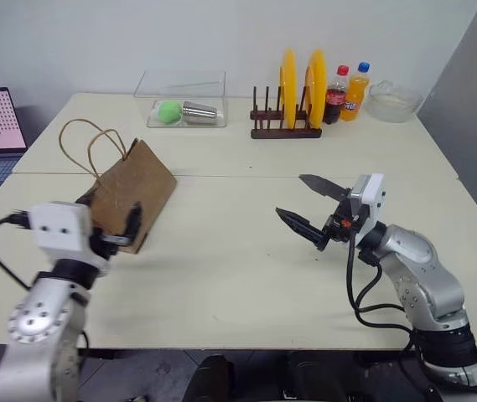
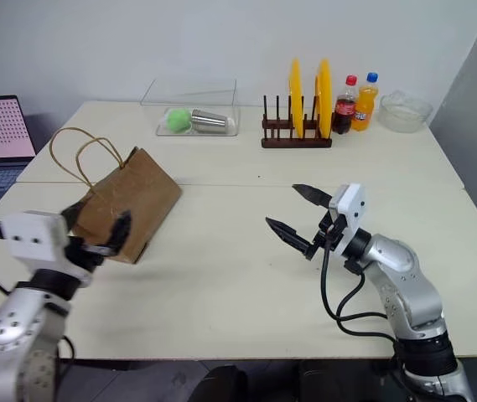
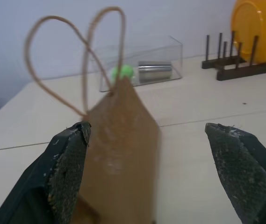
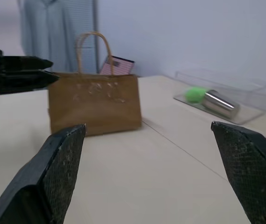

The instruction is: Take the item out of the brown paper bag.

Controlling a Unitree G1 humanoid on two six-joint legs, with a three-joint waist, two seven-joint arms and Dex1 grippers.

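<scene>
While the brown paper bag (image 1: 129, 197) stands on the left part of the pale table (image 1: 238, 276), its two loop handles rising above its top, the left gripper (image 1: 111, 224) hovers just at the bag's near end with its black fingers spread wide apart and nothing between them. Well to the right, the right gripper (image 1: 312, 208) hangs above the bare tabletop, jaws likewise wide apart and empty, pointing toward the bag. Whether the item lies inside the bag cannot be told. Behind stand a clear box (image 1: 181, 99), a dish rack (image 1: 287, 117) with yellow plates and two soda bottles (image 1: 345, 92).
</scene>
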